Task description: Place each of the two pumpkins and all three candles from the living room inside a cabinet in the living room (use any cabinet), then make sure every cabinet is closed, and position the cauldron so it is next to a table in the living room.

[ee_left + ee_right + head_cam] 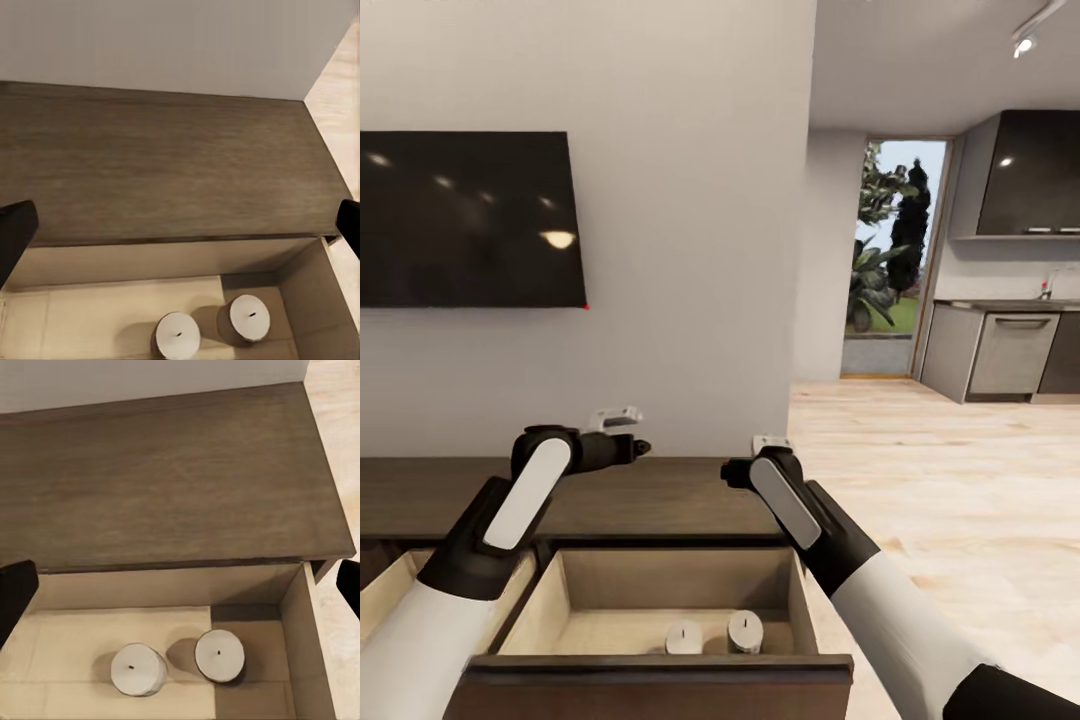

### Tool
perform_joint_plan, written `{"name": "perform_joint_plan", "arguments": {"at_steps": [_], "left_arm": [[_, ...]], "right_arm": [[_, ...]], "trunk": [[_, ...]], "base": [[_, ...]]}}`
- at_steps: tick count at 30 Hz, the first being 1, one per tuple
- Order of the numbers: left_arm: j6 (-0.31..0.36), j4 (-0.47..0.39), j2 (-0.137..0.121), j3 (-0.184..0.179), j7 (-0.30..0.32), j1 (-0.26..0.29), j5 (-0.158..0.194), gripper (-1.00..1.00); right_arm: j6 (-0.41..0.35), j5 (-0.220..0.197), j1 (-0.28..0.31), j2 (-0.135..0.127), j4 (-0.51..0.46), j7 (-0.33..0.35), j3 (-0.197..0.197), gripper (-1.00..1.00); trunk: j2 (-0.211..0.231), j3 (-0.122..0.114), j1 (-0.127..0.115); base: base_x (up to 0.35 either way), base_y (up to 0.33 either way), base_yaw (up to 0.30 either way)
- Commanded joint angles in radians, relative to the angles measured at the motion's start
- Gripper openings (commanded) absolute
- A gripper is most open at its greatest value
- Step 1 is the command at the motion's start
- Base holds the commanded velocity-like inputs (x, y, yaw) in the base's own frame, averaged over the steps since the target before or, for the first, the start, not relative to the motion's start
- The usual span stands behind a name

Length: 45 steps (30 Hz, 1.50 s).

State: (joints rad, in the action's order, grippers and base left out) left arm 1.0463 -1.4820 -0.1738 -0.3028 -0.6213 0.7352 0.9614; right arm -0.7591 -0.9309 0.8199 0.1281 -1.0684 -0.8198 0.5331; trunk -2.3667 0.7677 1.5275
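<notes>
From the head, the cabinet (660, 495) has a drawer pulled out with two candles (684, 637) standing near its front; a shove to shut it could topple them. In the left wrist view, the left gripper (180, 229) is spread wide and empty above them. The right wrist view shows the right gripper (180, 585) likewise apart over the candles; no writing is legible in any view

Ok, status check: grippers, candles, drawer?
Left gripper and right gripper open, empty, above the cabinet top. Two candles upright in the open drawer. Nothing blocking the drawer.
</notes>
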Motion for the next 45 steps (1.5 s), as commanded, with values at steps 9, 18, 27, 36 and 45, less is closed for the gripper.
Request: {"name": "perform_joint_plan", "arguments": {"at_steps": [9, 18, 27, 36, 45], "left_arm": [[0.001, -0.022, -0.027, 0.002, -0.011, -0.009, 0.013, 1.0], [0.001, -0.026, -0.029, 0.002, -0.01, -0.01, 0.013, 1.0], [0.001, -0.027, -0.029, 0.002, -0.011, -0.01, 0.013, 1.0], [0.001, -0.027, -0.029, 0.002, -0.011, -0.01, 0.013, 1.0], [0.001, -0.027, -0.029, 0.002, -0.011, -0.01, 0.013, 1.0]], "right_arm": [[-0.007, -0.008, -0.024, -0.001, -0.073, -0.017, 0.001, 1.0], [-0.006, -0.007, -0.027, -0.002, -0.077, -0.02, 0.001, 1.0], [-0.006, -0.006, -0.027, -0.002, -0.078, -0.021, 0.001, 1.0], [-0.006, -0.005, -0.027, -0.002, -0.077, -0.021, 0.001, 1.0], [-0.006, -0.005, -0.027, -0.001, -0.077, -0.021, 0.001, 1.0]], "trunk": [[0.056, -0.025, -0.031], [0.056, -0.025, -0.031], [0.056, -0.025, -0.031], [0.056, -0.025, -0.031], [0.056, -0.025, -0.031]], "base": [[-0.188, 0.0, 0.013], [-0.252, 0.0, 0.226], [-0.042, 0.0, 0.285], [-0.002, 0.0, 0.289], [0.0, 0.0, 0.289]]}}
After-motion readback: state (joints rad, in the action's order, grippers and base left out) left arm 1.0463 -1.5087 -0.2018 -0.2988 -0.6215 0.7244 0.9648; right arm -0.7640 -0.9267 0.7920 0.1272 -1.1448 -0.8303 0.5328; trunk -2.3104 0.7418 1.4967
